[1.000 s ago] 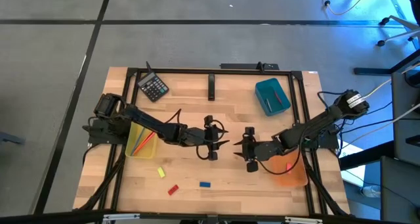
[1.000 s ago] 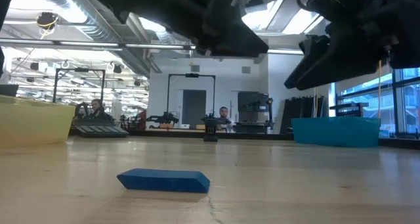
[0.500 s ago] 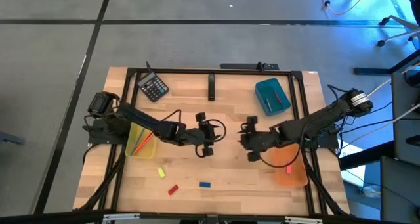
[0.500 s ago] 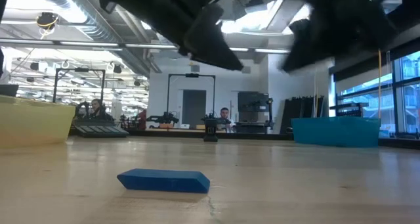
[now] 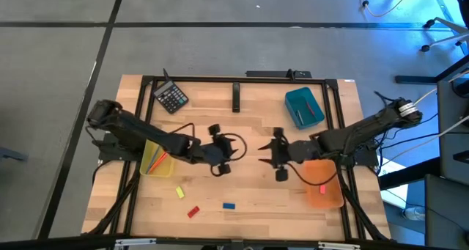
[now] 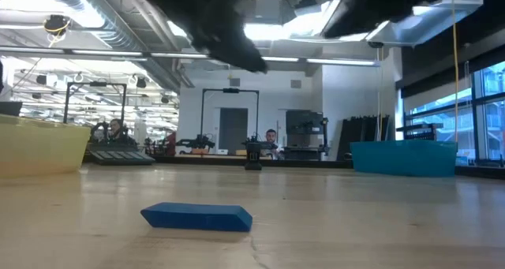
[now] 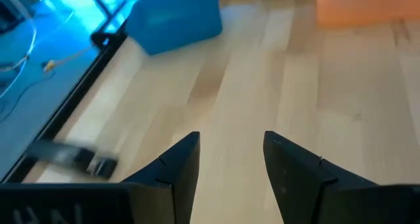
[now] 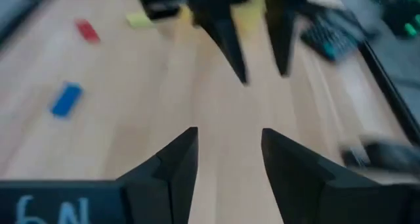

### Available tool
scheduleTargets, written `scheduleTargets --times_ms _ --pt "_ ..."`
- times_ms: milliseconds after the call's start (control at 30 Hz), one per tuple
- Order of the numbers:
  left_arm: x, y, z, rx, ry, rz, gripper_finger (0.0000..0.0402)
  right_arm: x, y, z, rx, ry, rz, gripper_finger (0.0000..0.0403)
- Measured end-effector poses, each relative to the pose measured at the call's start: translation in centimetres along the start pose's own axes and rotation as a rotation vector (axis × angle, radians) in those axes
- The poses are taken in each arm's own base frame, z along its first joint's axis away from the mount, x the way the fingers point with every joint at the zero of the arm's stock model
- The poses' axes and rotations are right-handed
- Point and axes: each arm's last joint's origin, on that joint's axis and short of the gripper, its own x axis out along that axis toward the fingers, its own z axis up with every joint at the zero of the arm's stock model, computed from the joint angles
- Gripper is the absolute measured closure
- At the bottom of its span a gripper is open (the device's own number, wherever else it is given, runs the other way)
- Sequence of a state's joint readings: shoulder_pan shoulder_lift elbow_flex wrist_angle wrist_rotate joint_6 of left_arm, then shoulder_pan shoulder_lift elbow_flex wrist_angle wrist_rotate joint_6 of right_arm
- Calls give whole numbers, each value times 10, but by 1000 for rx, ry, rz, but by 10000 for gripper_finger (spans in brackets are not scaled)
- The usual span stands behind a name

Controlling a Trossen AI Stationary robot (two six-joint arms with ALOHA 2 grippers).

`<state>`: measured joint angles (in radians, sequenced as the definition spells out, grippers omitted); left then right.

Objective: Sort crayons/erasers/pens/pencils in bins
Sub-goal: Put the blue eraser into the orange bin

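Black calculator [image 5: 171,97] at table's [image 5: 249,199] far-left corner.

Pale wood-grain worktop [image 5: 249,195]. Yellow eraser [image 5: 179,193], red eraser [image 5: 193,212], blue eraser [image 5: 229,205]. Teal bin [image 5: 303,107]; translucent yellow bin [image 5: 157,159]; translucent orange bin [image 5: 323,184]. Black calculator [image 5: 172,97]. Dark arms, black end effectors.

My wooden table [image 5: 242,129] stands on a grey floor [image 5: 220,30] crossed by dark seams, with blue-lit cables [image 5: 388,4] lying at the far corner on my right. Seen level across the tabletop, an open workshop lies beyond me, with exposed ceiling ducts [image 6: 87,16], bright strip lights [image 6: 268,9], a dark-framed doorway [image 6: 233,127] in a pale wall, and tall windows [image 6: 481,119]. People [image 6: 271,139] sit at distant benches there.
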<state>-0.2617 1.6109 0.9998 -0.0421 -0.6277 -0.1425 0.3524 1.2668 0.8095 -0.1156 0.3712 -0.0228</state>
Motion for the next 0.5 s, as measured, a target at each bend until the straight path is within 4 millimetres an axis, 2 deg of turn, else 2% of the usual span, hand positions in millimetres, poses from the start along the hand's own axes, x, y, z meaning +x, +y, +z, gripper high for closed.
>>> scheduleTargets --times_ms 167,267,400,500 --pt "-23 -12 -10 -45 16 61 241 31 5 6 -40 -123 70 233" --pt "-31 -23 -24 -73 23 51 241 43 11 -3 -53 -70 102 233" --pt "-39 -34 -45 -145 37 44 241 42 18 -20 -31 96 123 233" --pt "-48 -43 -58 -194 40 18 241 28 26 -30 -11 218 112 233"
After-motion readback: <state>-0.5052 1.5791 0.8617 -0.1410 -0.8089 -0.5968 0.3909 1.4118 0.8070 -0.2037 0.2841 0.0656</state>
